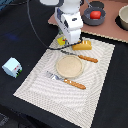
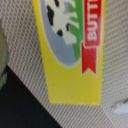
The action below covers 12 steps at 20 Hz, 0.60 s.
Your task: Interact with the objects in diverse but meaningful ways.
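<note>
My gripper point(image 1: 67, 42) hangs low over the far end of the striped placemat point(image 1: 45, 85), right above the yellow butter packet point(image 1: 61, 42), which peeks out beside it. Close up, the butter packet point(image 2: 70, 55) fills the wrist view, showing a cow picture and a red banner; no fingers show there. The orange-yellow bread loaf point(image 1: 83, 45) lies just to the exterior view's right of the gripper. A red tomato point(image 1: 94, 15) sits in the dark frying pan point(image 1: 95, 6) on the far board. The pale carton point(image 1: 11, 66) stands on the dark table at the exterior view's left.
A round tan plate point(image 1: 69, 65) lies mid-mat, with a wooden-handled knife point(image 1: 87, 58) beyond it and a fork point(image 1: 67, 80) in front. A pale bowl point(image 1: 123, 17) stands on the brown board point(image 1: 112, 30) at the far right. A blurred grey shape edges the wrist view.
</note>
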### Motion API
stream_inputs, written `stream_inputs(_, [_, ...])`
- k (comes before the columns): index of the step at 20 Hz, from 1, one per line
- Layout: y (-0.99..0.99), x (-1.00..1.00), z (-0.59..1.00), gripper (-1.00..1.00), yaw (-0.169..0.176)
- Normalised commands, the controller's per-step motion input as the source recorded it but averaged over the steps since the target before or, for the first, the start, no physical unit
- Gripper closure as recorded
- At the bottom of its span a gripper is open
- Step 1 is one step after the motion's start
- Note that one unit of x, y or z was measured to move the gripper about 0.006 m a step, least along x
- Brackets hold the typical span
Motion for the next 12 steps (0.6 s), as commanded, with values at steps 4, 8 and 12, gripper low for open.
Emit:
stream_inputs(4, [0.0,-0.33,-0.37,1.0,0.103])
stream_inputs(8, [0.0,-0.24,-0.28,1.0,0.096])
stream_inputs(12, [0.0,-0.23,-0.28,1.0,0.081])
